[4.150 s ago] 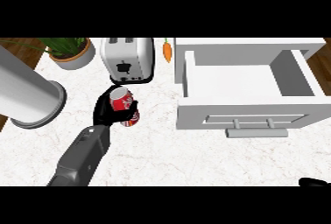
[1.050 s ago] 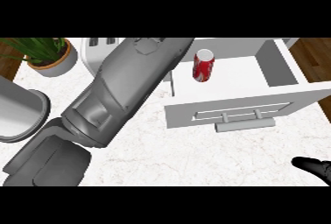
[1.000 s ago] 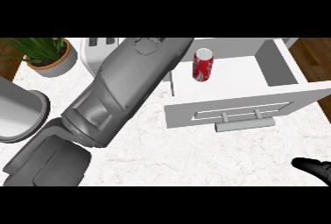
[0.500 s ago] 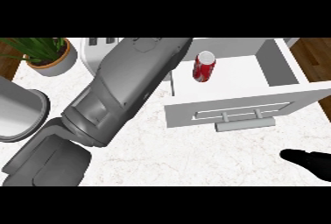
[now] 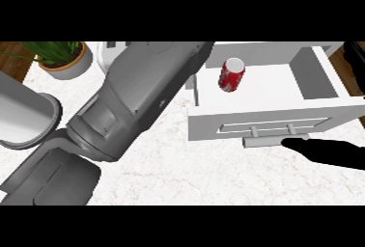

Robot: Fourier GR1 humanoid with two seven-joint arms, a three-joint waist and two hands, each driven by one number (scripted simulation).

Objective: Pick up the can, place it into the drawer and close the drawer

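Note:
The red can [image 5: 232,74] stands upright inside the open white drawer [image 5: 314,79], near its back left corner. My left forearm [image 5: 135,106] stretches from the lower left up to the drawer's left wall; its hand is out of sight past the picture's top. My right hand [image 5: 329,153] comes in from the right, open, with its thumb pointing left and its fingers pointing up at the right edge. Its thumb tip lies at the drawer's handle [image 5: 262,141], just below the drawer front [image 5: 260,123].
A potted plant [image 5: 61,58] stands at the back left. A large grey cylinder [image 5: 21,118] sits at the left edge. A white appliance [image 5: 113,46] shows partly behind my left forearm. The dark shape [image 5: 354,54] at the right edge is my right hand's fingers.
My right hand has moved up and left from the lower right corner to the drawer's handle. The can, drawer and left forearm have stayed put.

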